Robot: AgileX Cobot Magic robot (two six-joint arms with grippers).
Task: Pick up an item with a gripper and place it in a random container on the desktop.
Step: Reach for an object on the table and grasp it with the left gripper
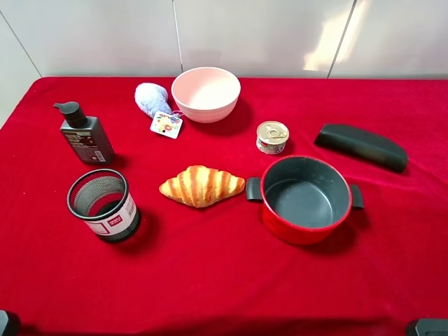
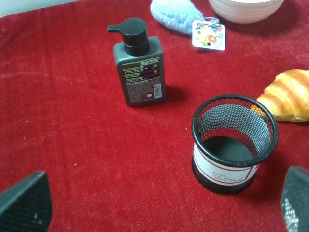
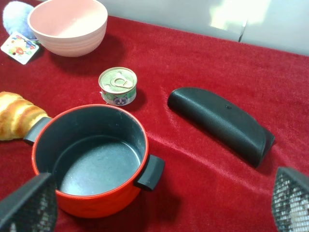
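- the left hand [image 2: 159, 207] hangs high over the near side of the surface [image 1: 224, 280], fingers spread wide with nothing between them; the right hand [image 3: 159, 205] is spread and empty too
- the plush toy [image 1: 152, 99] lies at the far side, just beside the pink bowl [image 1: 206, 93]; whether they touch i cannot tell, and its paper tag [image 1: 166, 124] lies flat on the cloth in front of it
- the pump bottle [image 1: 84, 134] and the mesh cup [image 1: 103, 204] stand between the left hand and the toy — a low, straight reach would likely clip one, and the bottle looks tall enough to topple
- with toy and bowl so close, a finger coming down on the bowl side may strike the rim and shove or tip the bowl
- the toy is soft and fluffy — a shallow pinch could catch only fur or the tag, and it might slip out on the lift
- a toy dangling by its tag could swing and land on the rim or outside the bowl at release
- the croissant [image 1: 201, 185] lies near the middle, closer to both hands; closing on it instead would be the wrong pick
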